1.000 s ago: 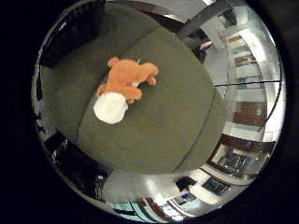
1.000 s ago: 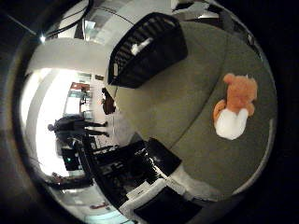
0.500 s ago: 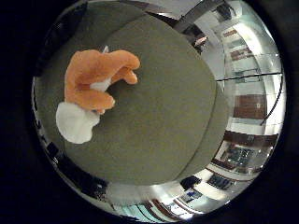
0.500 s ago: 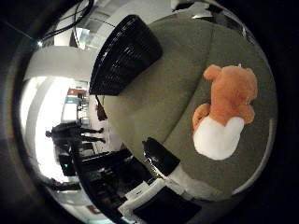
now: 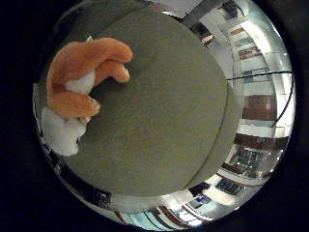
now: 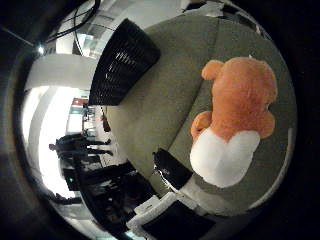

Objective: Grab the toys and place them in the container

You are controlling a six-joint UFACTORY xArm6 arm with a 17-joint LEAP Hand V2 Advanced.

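Surface: olive-green cushion (image 5: 169, 106), fabric finely textured, rounded edge. In the thumb side view a seam runs across it, splitting it into two panels.

Toy (image 6: 235, 115): orange plush with a white part, lying on the cushion. Fills much of the right half of the thumb side view, so close to the palm. In the little finger side view it sits at the left of the frame, orange limbs bent toward the centre, white part at the lower left.

Container (image 6: 122, 62): black mesh basket, upper left of the thumb side view, standing upright at the cushion's far edge, well apart from the toy.

Room: bright area at the left of the thumb side view with dark furniture; shelving and lit panels along the right rim of the little finger side view.

Hard to make out: the toy's face is not visible in either view; its white part runs to the frame edge in the little finger side view. A black and white object (image 6: 172, 167) at the cushion's edge, lower centre of the thumb side view, is unclear. Hand: none of it clearly shows; whether the fingers are spread or curled cannot be told.
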